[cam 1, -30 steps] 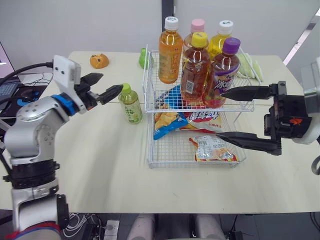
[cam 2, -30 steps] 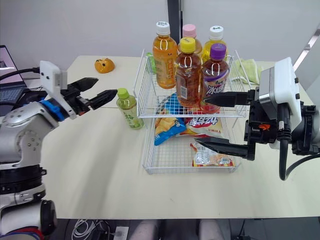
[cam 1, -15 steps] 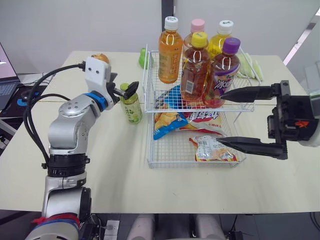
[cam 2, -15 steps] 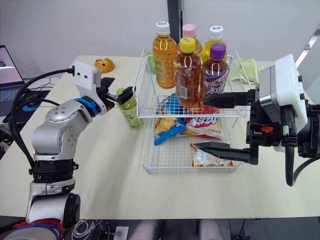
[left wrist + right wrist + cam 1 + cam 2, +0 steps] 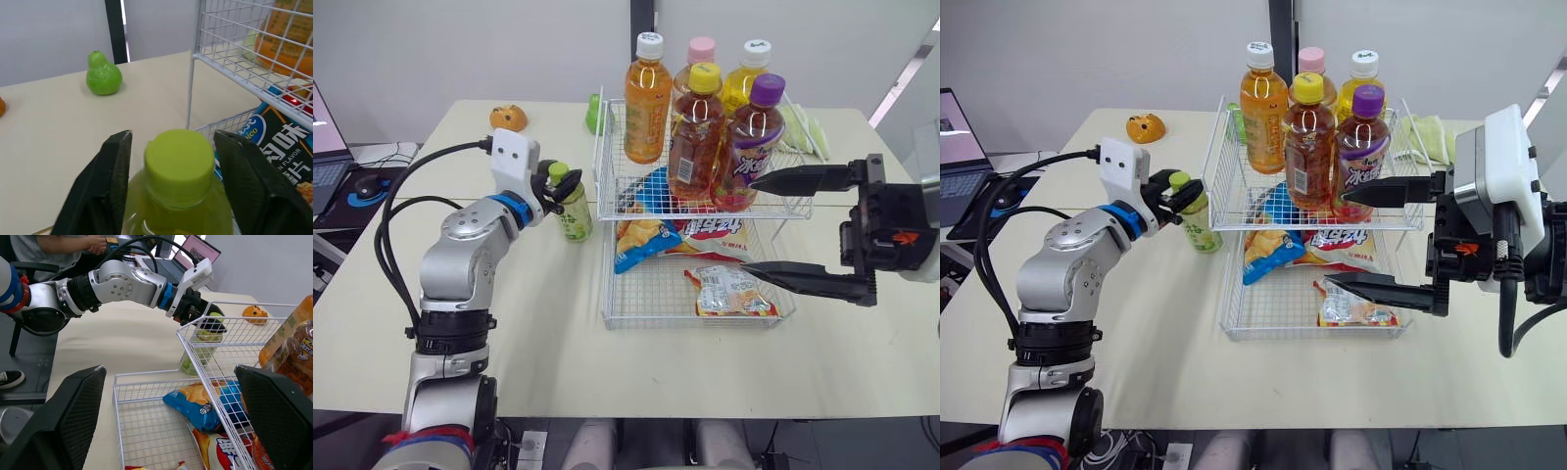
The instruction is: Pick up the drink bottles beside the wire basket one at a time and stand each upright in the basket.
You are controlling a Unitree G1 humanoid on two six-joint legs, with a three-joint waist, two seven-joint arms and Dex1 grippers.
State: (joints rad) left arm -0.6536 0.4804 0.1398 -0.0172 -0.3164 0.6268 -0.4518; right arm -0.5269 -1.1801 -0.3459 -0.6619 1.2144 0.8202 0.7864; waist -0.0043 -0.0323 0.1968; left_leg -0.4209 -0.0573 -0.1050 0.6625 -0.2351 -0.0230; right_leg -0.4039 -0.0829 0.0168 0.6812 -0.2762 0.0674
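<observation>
head views / table (image 5: 509, 323): pale top; two-tier wire basket (image 5: 646, 294) at centre
head views / green-cap bottle (image 5: 573, 211): upright on the table, just left of the basket, outside it
head views / left gripper (image 5: 560, 176): at cap height of the green-cap bottle; fingers spread, one on each side of the cap; grips nothing
head views / right gripper (image 5: 749, 224): right of the basket; fingers spread wide, empty; upper finger at the top tier's near right corner by the purple-cap bottle (image 5: 751, 142), contact unclear; lower finger over the bottom tray near a snack packet (image 5: 729, 289)
head views / top tier: five bottles upright; orange bottle (image 5: 646, 98) far left; pink-cap bottle (image 5: 700, 51) and white-cap bottle (image 5: 749, 69) far; yellow-cap bottle (image 5: 695, 132) near, left of the purple-cap one
head views / bottom tray: snack bags (image 5: 641, 240) lying flat
head views / other: orange toy (image 5: 507, 118) and green pear (image 5: 592, 115) on the far left of the table; laptop (image 5: 960, 137) off the left edge
left wrist view / fingers (image 5: 110, 181): apart; green cap sits between them with a gap on each side
left wrist view / surroundings: basket wire just beyond the bottle; pear further off on the table
right wrist view / fingers (image 5: 73, 416): set wide apart; nothing between the pads
right wrist view / scene: left gripper at the green-cap bottle beyond the basket's corner; blue bag (image 5: 195, 406) in the bottom tray; a person (image 5: 58, 245) seated behind the table
</observation>
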